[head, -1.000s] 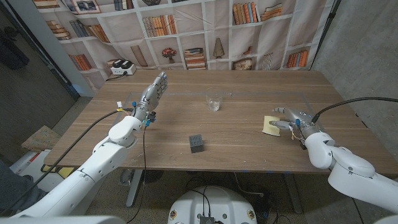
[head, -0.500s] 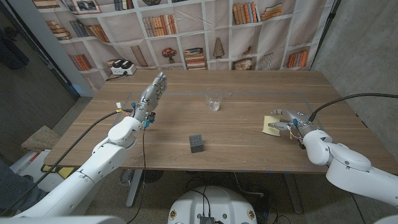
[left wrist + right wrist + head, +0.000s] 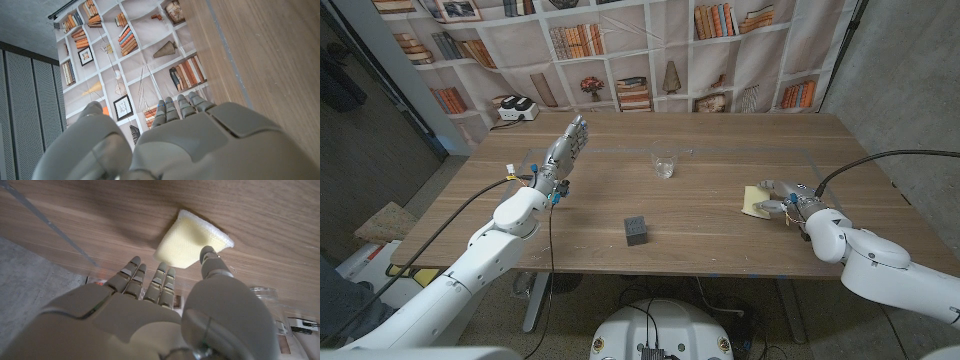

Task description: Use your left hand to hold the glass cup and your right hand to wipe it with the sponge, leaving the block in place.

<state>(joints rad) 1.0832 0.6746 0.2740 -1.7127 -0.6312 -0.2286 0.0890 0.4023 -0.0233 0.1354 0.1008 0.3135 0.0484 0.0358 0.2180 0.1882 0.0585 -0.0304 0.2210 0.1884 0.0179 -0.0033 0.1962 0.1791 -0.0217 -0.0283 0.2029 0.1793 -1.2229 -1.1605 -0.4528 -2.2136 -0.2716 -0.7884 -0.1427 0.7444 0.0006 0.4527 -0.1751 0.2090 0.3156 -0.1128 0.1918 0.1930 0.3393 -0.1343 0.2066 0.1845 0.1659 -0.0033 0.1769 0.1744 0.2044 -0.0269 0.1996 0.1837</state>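
The glass cup (image 3: 666,165) stands upright at the table's far middle, with no hand on it. A small dark block (image 3: 637,230) sits nearer the front edge, left of centre. The yellow sponge (image 3: 755,201) lies on the right side. My right hand (image 3: 786,198) is at the sponge's right edge, fingers spread. In the right wrist view its thumb tip (image 3: 210,256) overlaps the sponge (image 3: 190,240), while the other fingertips (image 3: 134,263) stay just short of it. My left hand (image 3: 565,150) is raised over the table's left part with fingers extended and nothing in it.
A white device (image 3: 514,108) sits at the table's far left corner. A bookshelf backdrop (image 3: 650,50) hangs behind the table. Bare wood (image 3: 710,235) lies between the block and the sponge.
My right hand has lowered beside the sponge, with its thumb at the sponge's edge. The left hand, the cup and the block have not moved.
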